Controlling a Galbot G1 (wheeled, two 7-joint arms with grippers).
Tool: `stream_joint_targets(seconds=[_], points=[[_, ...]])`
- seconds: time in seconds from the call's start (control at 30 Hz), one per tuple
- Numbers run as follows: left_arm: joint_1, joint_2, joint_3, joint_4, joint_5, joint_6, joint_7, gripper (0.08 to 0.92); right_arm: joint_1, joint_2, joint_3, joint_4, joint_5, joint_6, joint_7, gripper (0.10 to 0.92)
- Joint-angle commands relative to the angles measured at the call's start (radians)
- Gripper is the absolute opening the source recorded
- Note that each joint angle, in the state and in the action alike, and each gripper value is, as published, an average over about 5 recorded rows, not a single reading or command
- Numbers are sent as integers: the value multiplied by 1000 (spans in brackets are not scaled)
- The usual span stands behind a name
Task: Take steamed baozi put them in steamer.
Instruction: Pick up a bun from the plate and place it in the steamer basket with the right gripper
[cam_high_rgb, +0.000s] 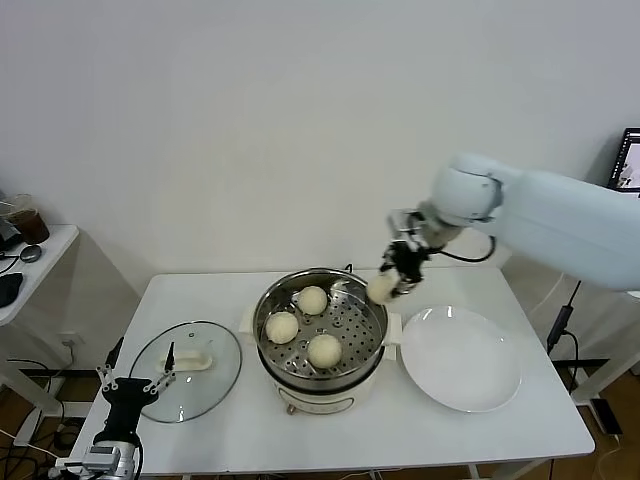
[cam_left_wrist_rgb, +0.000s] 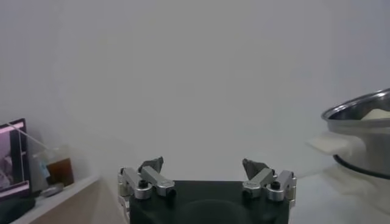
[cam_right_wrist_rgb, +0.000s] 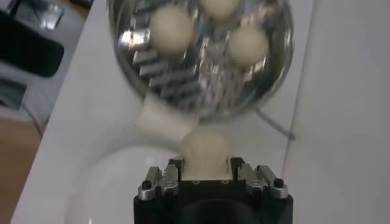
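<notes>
Here we see four baozi, smooth, round and pale cream. Three lie on the perforated tray inside the steamer (cam_high_rgb: 320, 335): one at the back (cam_high_rgb: 313, 300), one on the left (cam_high_rgb: 281, 326), one at the front (cam_high_rgb: 324, 350). The steamer is a shiny steel pot on a cream base with side handles, standing mid-surface (cam_high_rgb: 250, 440).

The fourth baozi (cam_high_rgb: 381, 289) is up in the air, pinched in the right claw (cam_high_rgb: 398, 276). In the right wrist view the claw's (cam_right_wrist_rgb: 206, 176) two fingers sit tight against either side of the bun (cam_right_wrist_rgb: 206, 146), which bulges out beyond the tips. We find the bun just above the steamer's right rim, between the pot and the white plate (cam_high_rgb: 462, 358), touching neither.

The left claw (cam_high_rgb: 135, 380) is held level, well above the surface's left front corner, near the glass lid (cam_high_rgb: 190, 372), well apart from the steamer. In its wrist view the fingers (cam_left_wrist_rgb: 149, 165) stand wide apart with nothing between them.
</notes>
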Motion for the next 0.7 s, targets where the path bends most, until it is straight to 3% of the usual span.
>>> stream_joint_targets(seconds=[0.03, 0.23, 0.7], points=[[-4, -1, -11, -2, -2, 1, -1, 823, -39, 220, -73, -53, 112, -199, 117, 484], [-4, -1, -22, -2, -9, 1, -1, 823, -95, 248, -69, -131, -4, -216, 107, 481], [-2, -4, -25, -1, -12, -2, -1, 823, -164, 236, -51, -154, -64, -193, 91, 484]])
